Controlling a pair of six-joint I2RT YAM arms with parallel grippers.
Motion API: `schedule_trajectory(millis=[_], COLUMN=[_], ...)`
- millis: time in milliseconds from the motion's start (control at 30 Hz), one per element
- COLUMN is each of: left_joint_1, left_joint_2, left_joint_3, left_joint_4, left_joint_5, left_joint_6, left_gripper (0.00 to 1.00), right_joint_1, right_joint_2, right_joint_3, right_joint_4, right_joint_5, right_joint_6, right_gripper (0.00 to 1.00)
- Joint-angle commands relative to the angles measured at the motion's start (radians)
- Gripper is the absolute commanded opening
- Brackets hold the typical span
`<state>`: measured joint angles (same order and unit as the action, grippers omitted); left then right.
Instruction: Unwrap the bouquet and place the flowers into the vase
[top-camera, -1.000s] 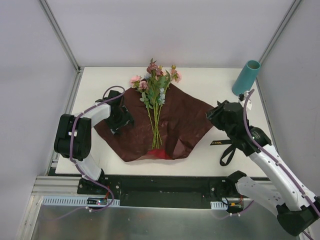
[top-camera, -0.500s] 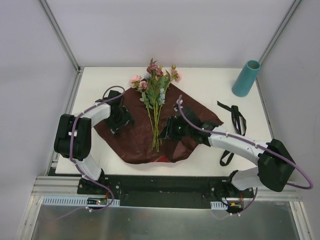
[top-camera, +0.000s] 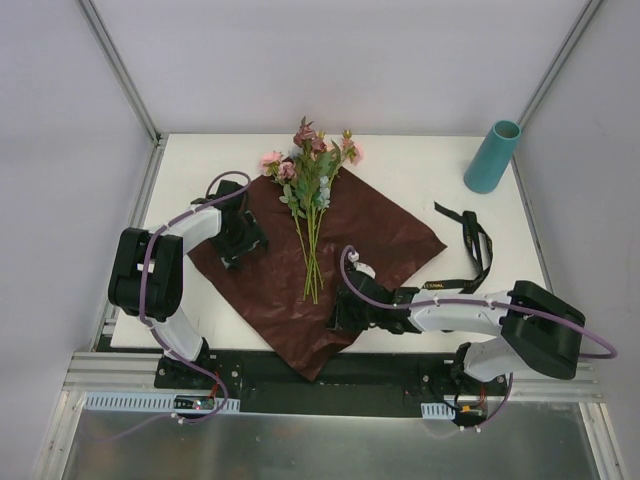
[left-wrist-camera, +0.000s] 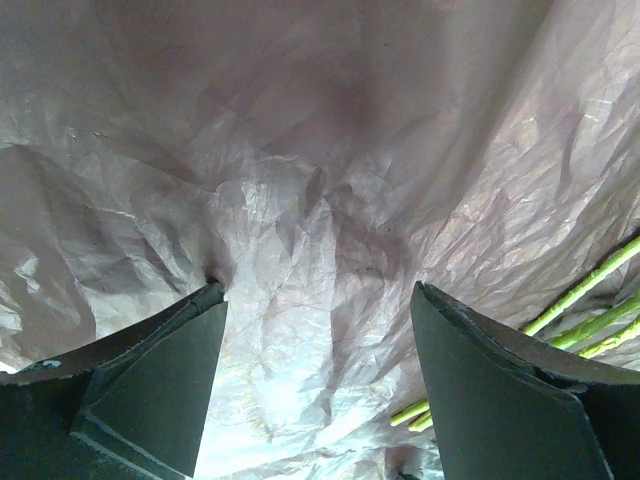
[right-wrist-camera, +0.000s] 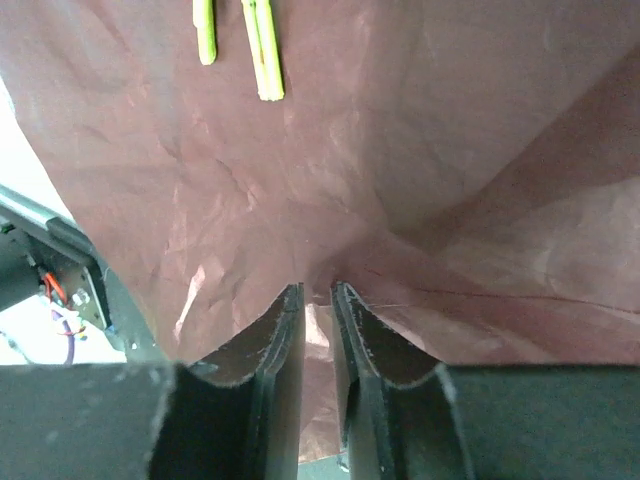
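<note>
- Left gripper (top-camera: 240, 238), wide and empty, pins the paper (top-camera: 385, 225) at its left side
- Right gripper (right-wrist-camera: 317, 292) pinches its near corner shut, likely spreading it
- Flowers (top-camera: 312, 172) lie mid-sheet; vase (top-camera: 492, 157) at the table (top-camera: 420, 160)'s far right corner

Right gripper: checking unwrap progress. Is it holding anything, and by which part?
The right gripper pinches the maroon paper wrap by a fold near its front edge.

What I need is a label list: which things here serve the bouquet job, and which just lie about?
Job:
flowers, lying on the opened wrap
wrap
vase, far right corner

Lying about:
ribbon, already off, right of the wrap
</note>
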<state>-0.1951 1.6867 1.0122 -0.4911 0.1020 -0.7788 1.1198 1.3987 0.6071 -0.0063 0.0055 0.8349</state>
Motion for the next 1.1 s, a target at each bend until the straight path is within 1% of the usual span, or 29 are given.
schedule_trajectory(millis=[0, 67, 267, 433, 600, 633, 667, 700, 733, 767, 833, 967, 1067], left_joint_1=[0.003, 0.003, 0.002, 0.002, 0.002, 0.002, 0.002, 0.002, 0.002, 0.002, 0.002, 0.002, 0.002], left_joint_2=[-0.025, -0.033, -0.097, -0.229, -0.372, -0.405, -0.439, -0.468, -0.501, -0.534, -0.593, -0.688, -0.737], left_joint_3=[0.034, 0.037, 0.06, 0.1, 0.1, 0.085, 0.063, 0.04, 0.016, -0.009, -0.041, -0.07, -0.075], left_joint_4=[-0.01, -0.01, -0.01, -0.032, -0.066, -0.072, -0.075, -0.079, -0.079, -0.083, -0.101, -0.139, -0.158], left_joint_5=[-0.033, -0.03, 0.037, 0.119, 0.241, 0.267, 0.286, 0.301, 0.311, 0.317, 0.295, 0.233, 0.167], left_joint_6=[0.021, 0.026, 0.056, 0.114, 0.214, 0.239, 0.268, 0.282, 0.303, 0.325, 0.361, 0.406, 0.415], left_gripper=[0.77, 0.77, 0.75, 0.74, 0.74, 0.74, 0.77, 0.84, 0.93, 0.99, 0.99, 0.99, 0.99], right_joint_1=[0.054, 0.072, 0.086, 0.089, 0.061, 0.043, 0.023, -0.001, -0.024, -0.043, -0.07, -0.135, -0.17], right_joint_2=[-0.036, -0.038, -0.075, -0.158, -0.176, -0.162, -0.144, -0.126, -0.1, -0.072, 0.027, 0.224, 0.366], right_joint_3=[-0.02, -0.029, -0.004, 0.066, 0.175, 0.206, 0.236, 0.273, 0.313, 0.348, 0.439, 0.679, 0.811], right_joint_4=[-0.04, -0.057, -0.101, -0.161, -0.198, -0.201, -0.208, -0.21, -0.212, -0.204, -0.202, -0.282, -0.32], right_joint_5=[0.195, 0.247, 0.292, 0.353, 0.493, 0.522, 0.536, 0.536, 0.533, 0.524, 0.511, 0.522, 0.522], right_joint_6=[0.064, 0.089, 0.099, 0.056, -0.057, -0.078, -0.097, -0.117, -0.141, -0.173, -0.252, -0.335, -0.367], right_gripper=[0.23, 0.23, 0.23, 0.25, 0.29, 0.29, 0.29, 0.29, 0.29, 0.3, 0.31, 0.31, 0.3])
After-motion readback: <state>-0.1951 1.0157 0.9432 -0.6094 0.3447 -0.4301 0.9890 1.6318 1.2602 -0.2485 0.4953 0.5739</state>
